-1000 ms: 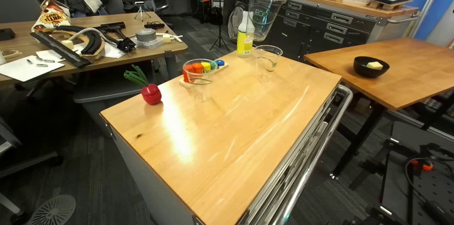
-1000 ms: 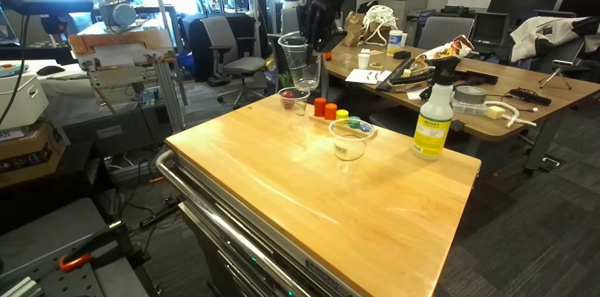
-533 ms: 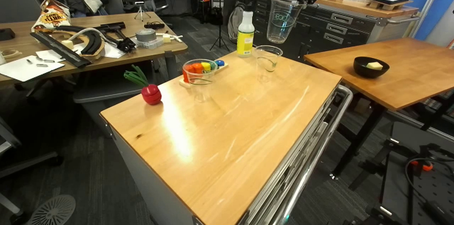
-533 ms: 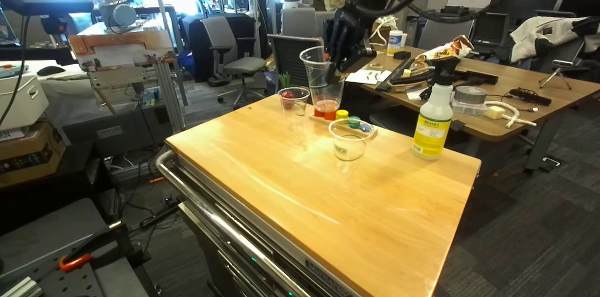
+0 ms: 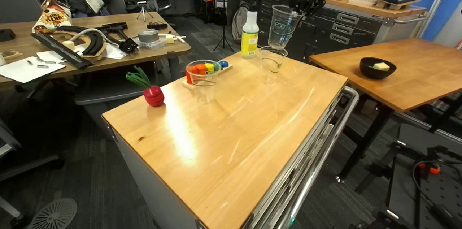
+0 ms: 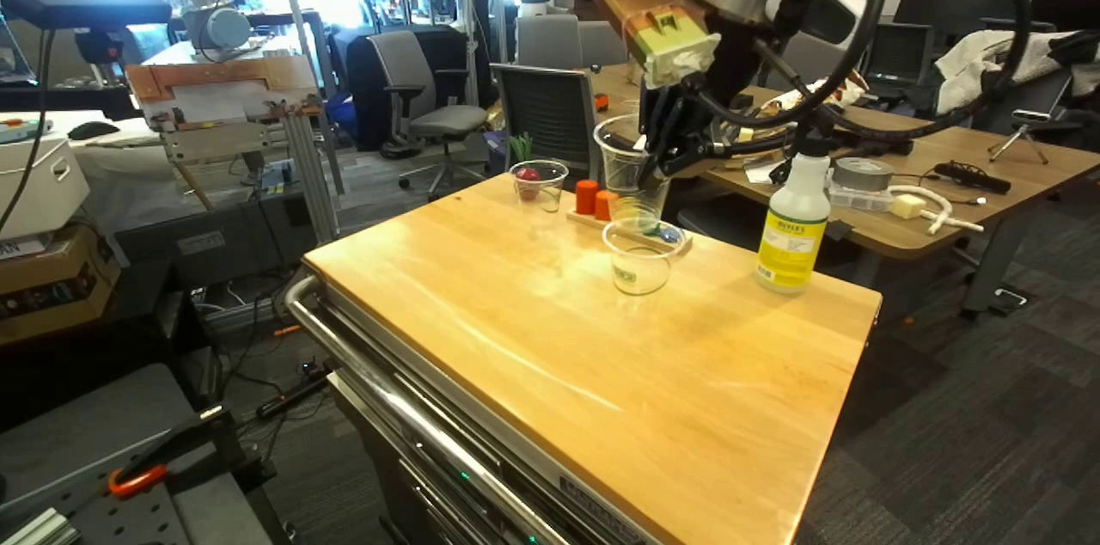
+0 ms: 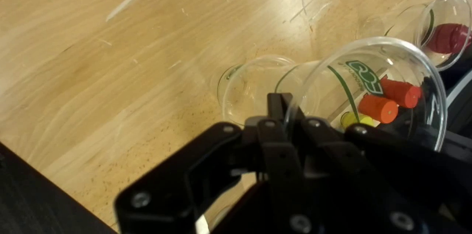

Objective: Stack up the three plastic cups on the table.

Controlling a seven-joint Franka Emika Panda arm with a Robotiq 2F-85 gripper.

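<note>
My gripper [image 7: 281, 106] is shut on the rim of a clear plastic cup [image 7: 363, 79], which it holds in the air, slightly tilted. This held cup [image 5: 282, 26] also shows in both exterior views [image 6: 634, 175]. A second clear cup [image 5: 273, 66] stands upright on the light-wood table [image 5: 234, 138]. The held cup's base overlaps its far rim in both exterior views; I cannot tell whether they touch. In the wrist view the second cup [image 7: 239, 93] is partly behind my fingertips. The third cup [image 6: 540, 191] stands upright further along the table, beside the coloured pegs.
A yellow-labelled spray bottle [image 6: 791, 235] stands near the second cup. A wooden strip with coloured pegs [image 5: 200, 70] lies along the table's edge. A red radish-like toy [image 5: 154, 96] stands near the corner. A metal rail [image 5: 325, 153] runs along one side.
My gripper has carried the held cup away from the third cup and lowered it towards the second cup. The two standing cups have not moved.
</note>
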